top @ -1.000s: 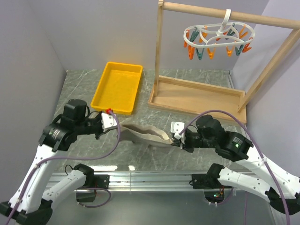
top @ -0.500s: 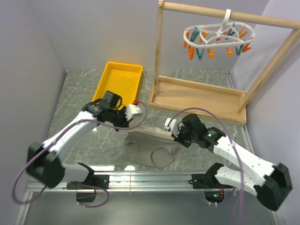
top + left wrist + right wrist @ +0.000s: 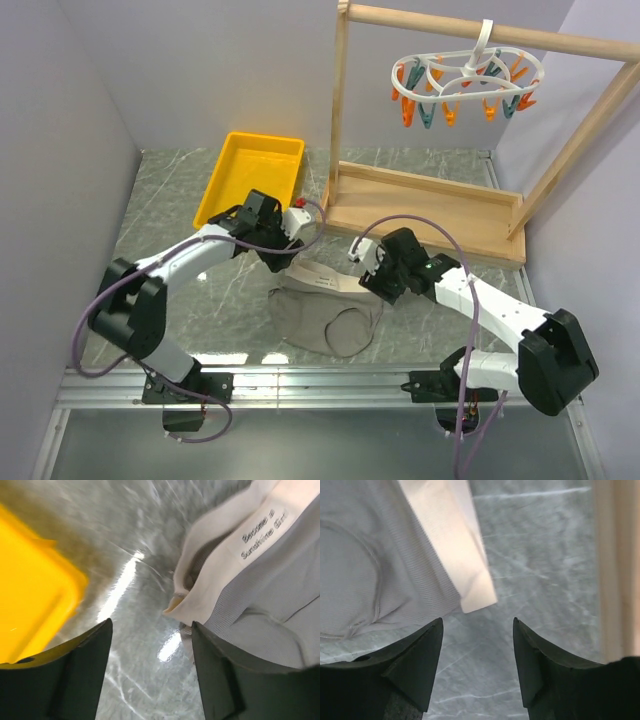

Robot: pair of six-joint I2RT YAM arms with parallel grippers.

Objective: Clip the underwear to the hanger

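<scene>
The grey-taupe underwear [image 3: 325, 315] lies flat on the marble table, its beige waistband [image 3: 325, 283] on the far side. My left gripper [image 3: 284, 258] is open just off the waistband's left end. In the left wrist view the labelled underwear [image 3: 260, 580] lies ahead and right of the open left gripper [image 3: 151, 625], with only table between its jaws. My right gripper [image 3: 372, 283] is open at the waistband's right end. The right wrist view shows the right gripper [image 3: 477, 621] empty, the underwear's corner [image 3: 470, 582] just ahead. The white hanger [image 3: 465, 80] with orange and teal pegs hangs from the rack's bar.
A yellow tray [image 3: 250, 190] sits at the back left, close to my left gripper, its corner [image 3: 30, 590] in the left wrist view. The wooden rack's base [image 3: 420, 200] stands behind the right gripper, its edge [image 3: 612, 570] close on that side.
Both grippers have opened and let go of the underwear, which has dropped from a stretched hold to lie flat. Both arms have reached further forward and lower.
</scene>
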